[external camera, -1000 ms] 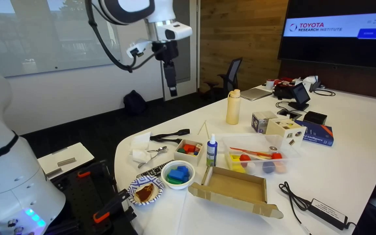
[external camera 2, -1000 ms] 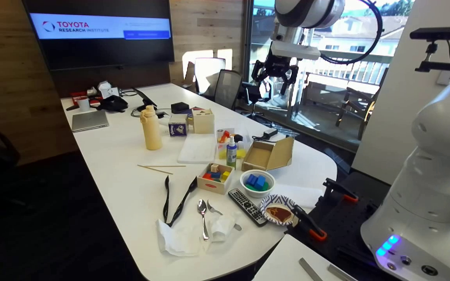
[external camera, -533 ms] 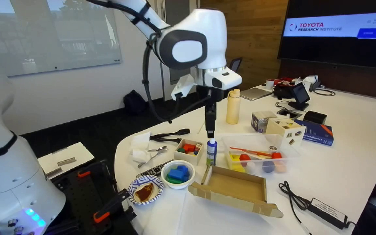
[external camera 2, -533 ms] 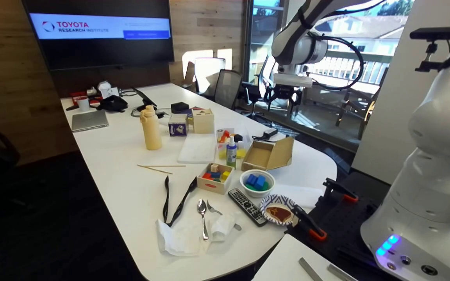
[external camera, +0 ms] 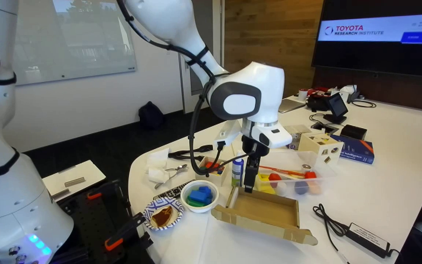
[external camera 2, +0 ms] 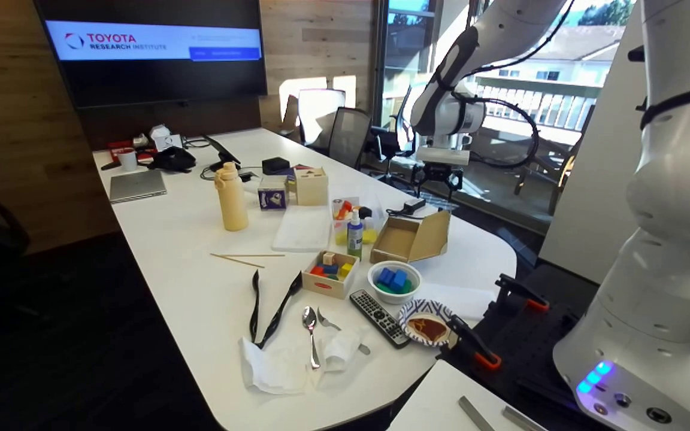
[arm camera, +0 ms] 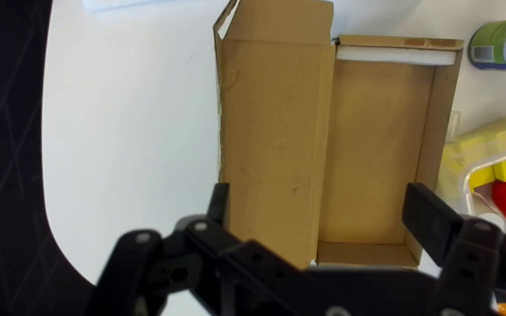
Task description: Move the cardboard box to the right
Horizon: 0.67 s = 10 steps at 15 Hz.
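Observation:
The cardboard box is a shallow brown tray with its lid flap folded open. It lies on the table in both exterior views [external camera: 269,211] [external camera 2: 395,238] and fills the middle of the wrist view [arm camera: 376,131]. It holds a white strip along one end. My gripper is open and points down above the box, apart from it, in both exterior views [external camera: 249,189] [external camera 2: 434,195]. In the wrist view the gripper [arm camera: 318,189] has nothing between its fingers. There the left finger is over the flap's outer edge and the right finger over the box's long side wall.
A clear plastic bin [external camera: 284,157] and a spray bottle [external camera: 237,172] stand close beside the box. A white bowl [external camera: 200,209] with blocks is near its end. A black power adapter [external camera: 368,238] with its cable lies on the box's other side.
My gripper has come down from high up to above the cardboard box, moving right and downward in an exterior view. The box and the other objects have not moved.

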Motion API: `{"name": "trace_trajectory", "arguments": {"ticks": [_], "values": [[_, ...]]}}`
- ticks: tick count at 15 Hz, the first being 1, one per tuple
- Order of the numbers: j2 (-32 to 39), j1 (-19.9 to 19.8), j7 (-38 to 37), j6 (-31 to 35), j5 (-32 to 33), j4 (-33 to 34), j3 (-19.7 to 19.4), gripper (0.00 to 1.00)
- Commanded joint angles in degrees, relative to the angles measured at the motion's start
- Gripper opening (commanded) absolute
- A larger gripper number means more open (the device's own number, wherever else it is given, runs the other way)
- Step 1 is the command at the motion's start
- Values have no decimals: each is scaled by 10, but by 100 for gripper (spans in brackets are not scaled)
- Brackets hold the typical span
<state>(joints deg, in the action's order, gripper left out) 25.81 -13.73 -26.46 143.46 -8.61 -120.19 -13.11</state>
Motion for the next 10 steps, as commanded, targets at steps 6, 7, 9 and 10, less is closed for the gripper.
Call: {"name": "trace_trajectory", "arguments": {"ticks": [6,7,9,10], "values": [[102,-19,-9,4,-89,37,-12,100],[111,-22,-11,1,-96,38,-15,100],[126,-26,-17,0,-105,40,-22,100],[134,-27,-19,0,-107,42,-25,100]]}}
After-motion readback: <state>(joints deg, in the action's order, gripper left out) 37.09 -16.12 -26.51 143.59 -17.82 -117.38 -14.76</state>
